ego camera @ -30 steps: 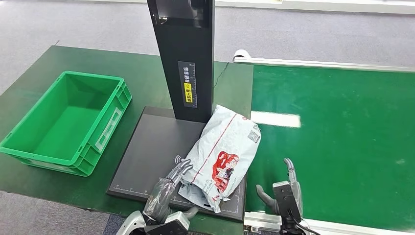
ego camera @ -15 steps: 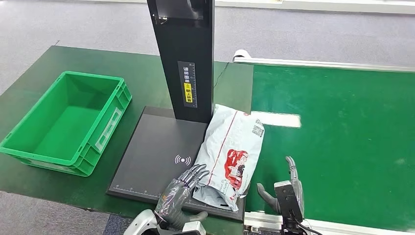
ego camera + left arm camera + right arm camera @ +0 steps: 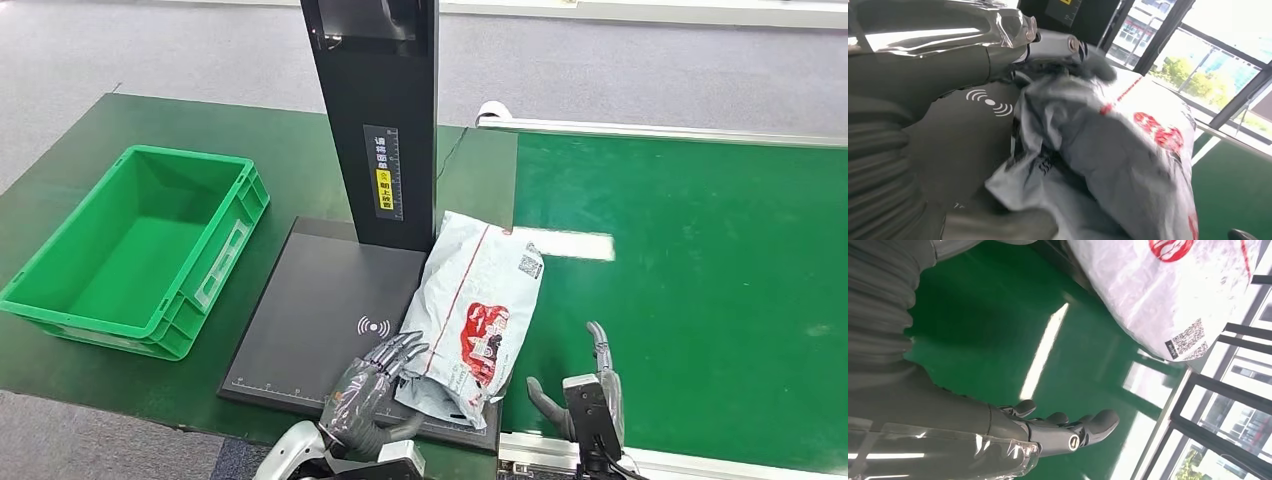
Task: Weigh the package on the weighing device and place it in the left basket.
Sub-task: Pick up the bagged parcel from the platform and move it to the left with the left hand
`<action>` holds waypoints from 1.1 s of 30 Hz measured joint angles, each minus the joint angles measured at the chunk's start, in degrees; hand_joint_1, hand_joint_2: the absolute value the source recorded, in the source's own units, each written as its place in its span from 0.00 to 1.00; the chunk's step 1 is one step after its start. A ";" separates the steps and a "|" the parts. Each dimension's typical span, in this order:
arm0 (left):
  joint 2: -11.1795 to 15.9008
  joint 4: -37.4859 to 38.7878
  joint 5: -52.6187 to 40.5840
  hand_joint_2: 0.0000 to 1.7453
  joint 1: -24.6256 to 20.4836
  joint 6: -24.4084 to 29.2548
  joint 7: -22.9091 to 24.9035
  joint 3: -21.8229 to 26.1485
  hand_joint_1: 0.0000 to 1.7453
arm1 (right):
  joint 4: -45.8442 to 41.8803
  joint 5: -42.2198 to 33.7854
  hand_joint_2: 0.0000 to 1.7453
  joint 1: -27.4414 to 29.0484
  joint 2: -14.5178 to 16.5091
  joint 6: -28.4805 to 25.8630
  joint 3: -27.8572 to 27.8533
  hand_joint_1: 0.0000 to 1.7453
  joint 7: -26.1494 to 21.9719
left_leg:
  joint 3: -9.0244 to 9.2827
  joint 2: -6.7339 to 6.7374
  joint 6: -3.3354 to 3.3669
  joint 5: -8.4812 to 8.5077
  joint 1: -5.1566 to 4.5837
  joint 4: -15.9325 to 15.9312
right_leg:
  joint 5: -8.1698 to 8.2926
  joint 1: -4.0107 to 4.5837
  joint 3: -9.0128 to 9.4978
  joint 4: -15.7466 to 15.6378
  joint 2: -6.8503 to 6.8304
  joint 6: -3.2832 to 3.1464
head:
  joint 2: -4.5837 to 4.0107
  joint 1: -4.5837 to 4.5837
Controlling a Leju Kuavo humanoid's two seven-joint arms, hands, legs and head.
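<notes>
Left hand [image 3: 372, 385] fingers closing on the package [image 3: 478, 310] (on the scale [image 3: 310, 320]); right hand [image 3: 590, 385] spread, empty.

Black post [image 3: 378, 120] of the weighing device stands upright at the platform's far edge, blocking any straight reach over the back. Scale platform [image 3: 310, 320] has bare surface on its left half, toward the green basket [image 3: 60, 310]. Package [image 3: 470, 315] covers the right half and overhangs onto the conveyor belt [image 3: 700, 300]. Left hand [image 3: 375, 385] is at the package's near-left corner, fingers against it. Basket sits left of the platform, open top, dark mat strip between them. Right hand [image 3: 590, 385], fingers apart, sits over open belt just right of the package.
</notes>
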 joint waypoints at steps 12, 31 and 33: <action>-0.44 0.00 1.31 1.00 -0.23 -0.03 0.44 1.02 1.00 | -1.83 0.92 1.00 0.33 0.57 0.69 -0.26 0.00 0.64 | 0.00 0.00 0.00 0.00 0.00 0.00 | 0.00 0.00 0.00 0.00 0.00 0.00 | 0.00 -0.01; -0.42 -1.12 5.50 1.00 0.19 -0.63 -0.39 2.71 1.00 | -3.33 1.65 1.00 1.11 1.02 1.42 -0.86 0.00 0.68 | 0.00 0.00 0.00 0.00 0.00 0.00 | 0.00 0.00 0.00 0.00 0.00 0.00 | 0.00 -0.01; -0.42 -2.11 7.37 1.00 0.38 -1.37 -1.21 3.11 1.00 | -3.49 1.77 1.00 1.23 1.08 1.45 -0.99 0.00 0.69 | 0.00 0.00 0.00 0.00 0.00 0.00 | 0.00 0.00 0.00 0.00 0.00 0.00 | 0.00 -0.01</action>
